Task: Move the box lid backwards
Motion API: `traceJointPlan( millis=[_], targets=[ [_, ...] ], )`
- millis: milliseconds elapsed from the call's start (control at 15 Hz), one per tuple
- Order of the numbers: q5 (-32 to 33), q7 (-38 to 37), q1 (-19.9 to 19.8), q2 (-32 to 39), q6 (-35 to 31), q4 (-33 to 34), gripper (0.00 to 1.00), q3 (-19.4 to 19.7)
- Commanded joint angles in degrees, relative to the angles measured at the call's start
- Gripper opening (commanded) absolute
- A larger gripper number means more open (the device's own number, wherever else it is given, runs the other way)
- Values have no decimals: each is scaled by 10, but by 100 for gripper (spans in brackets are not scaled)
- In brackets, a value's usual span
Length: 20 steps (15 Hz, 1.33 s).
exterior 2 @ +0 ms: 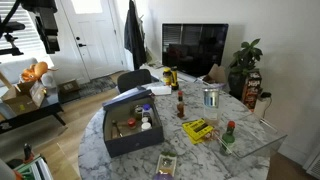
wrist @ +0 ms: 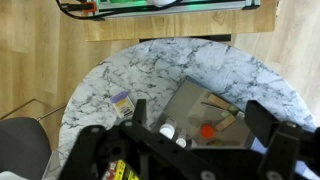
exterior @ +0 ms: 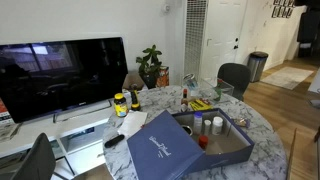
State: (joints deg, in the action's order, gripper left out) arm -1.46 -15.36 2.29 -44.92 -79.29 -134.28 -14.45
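Gripper (wrist: 185, 148) jaws spread wide, empty, high above box (wrist: 215, 105). Lid (exterior: 160, 148) off, tilted against box side, touching it. Small bottles (exterior: 206, 124) inside box. Table (wrist: 140, 65) under box.

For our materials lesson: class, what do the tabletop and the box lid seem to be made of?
Tabletop: looks like marble or a marble-look laminate, smooth, white with grey veining. Box lid: probably matte cardboard, dark blue with white printed script. Looks alone cannot confirm either.
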Motion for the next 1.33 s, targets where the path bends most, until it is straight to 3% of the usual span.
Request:
traceJointPlan(
  millis=[0,733,1000,1200,1267],
  targets=[
    [3,-4,7,2,1,1,100,5],
    [3,-4,7,2,1,1,100,5],
    [7,-34,-10,89,-59,45,100,-14],
    [5,-27,0,186,-108,98,100,-19],
    [-1,-23,-12,218,-118,115,100,-37]
  ],
)
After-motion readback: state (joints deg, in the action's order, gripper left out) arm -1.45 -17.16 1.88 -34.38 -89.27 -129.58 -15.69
